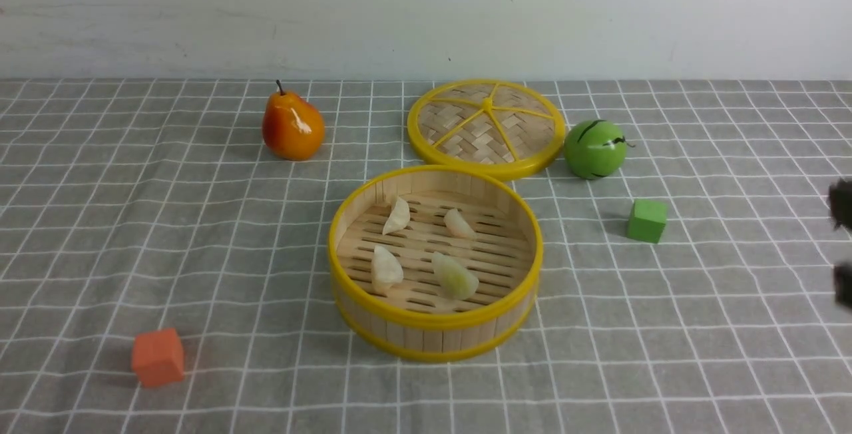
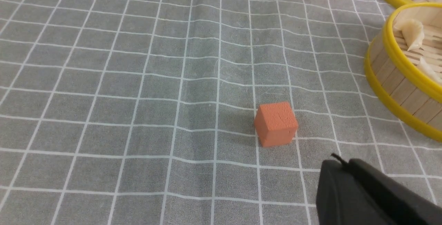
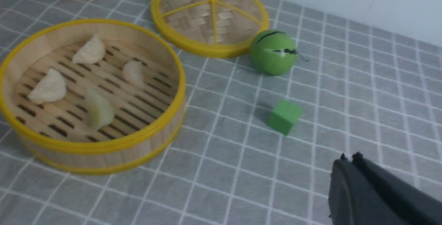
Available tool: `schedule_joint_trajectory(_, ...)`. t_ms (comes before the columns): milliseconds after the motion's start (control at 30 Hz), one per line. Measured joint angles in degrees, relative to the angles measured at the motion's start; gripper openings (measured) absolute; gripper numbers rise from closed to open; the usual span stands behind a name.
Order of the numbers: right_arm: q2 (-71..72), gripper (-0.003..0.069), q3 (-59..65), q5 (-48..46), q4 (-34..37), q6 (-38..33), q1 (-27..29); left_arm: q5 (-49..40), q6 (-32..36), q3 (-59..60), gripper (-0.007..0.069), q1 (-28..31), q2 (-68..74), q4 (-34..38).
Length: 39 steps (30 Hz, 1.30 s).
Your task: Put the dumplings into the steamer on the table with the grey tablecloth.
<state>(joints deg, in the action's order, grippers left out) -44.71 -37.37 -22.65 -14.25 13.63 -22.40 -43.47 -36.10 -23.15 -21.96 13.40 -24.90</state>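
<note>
Apparently finished, nothing left outside

Four cream-white pleated dumplings (image 1: 397, 216) lie inside the round bamboo steamer with yellow rims (image 1: 436, 319) on the grey checked tablecloth (image 1: 200, 221), left of the right claw (image 3: 349, 158) and right of the left claw (image 2: 340, 163). Both claws are pressed together, empty. Each dumpling's long axis crosses the slats (image 1: 426, 242), running roughly away from the robot.
</note>
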Motion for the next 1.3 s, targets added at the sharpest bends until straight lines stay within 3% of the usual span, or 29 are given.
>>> schedule_joint_trajectory(233,2.1,-0.0015,20.29,25.16,3.31,2.05,0.11,0.0,0.0,0.0,0.0017,0.0,0.0,0.0)
schedule_joint_trajectory(400,2.67,-0.0015,26.0,30.8,4.51,2.1,0.22,0.0,0.0,0.0,0.0017,0.0,0.0,0.0)
schedule_joint_trajectory(567,8.59,-0.0015,29.06,30.54,5.28,1.08,0.69,0.0,0.0,0.0,0.0017,0.0,0.0,0.0)
schedule_joint_trajectory(733,25.07,-0.0015,37.3,29.8,6.85,-3.94,4.52,0.0,0.0,0.0,0.0017,0.0,0.0,0.0)
schedule_joint_trajectory(933,43.3,-0.0014,38.9,13.62,15.79,-5.25,13.0,0.0,0.0,0.0,0.0021,0.0,0.0,0.0)
schedule_joint_trajectory(1067,45.29,-0.0013,38.9,3.37,16.8,-6.5,15.92,0.0,0.0,0.0,0.0027,0.0,0.0,-0.01)
schedule_joint_trajectory(1300,45.29,-0.001,38.4,0.62,17.1,-6.5,16.17,0.0,0.0,0.06,0.0036,0.0,0.0,-0.06)
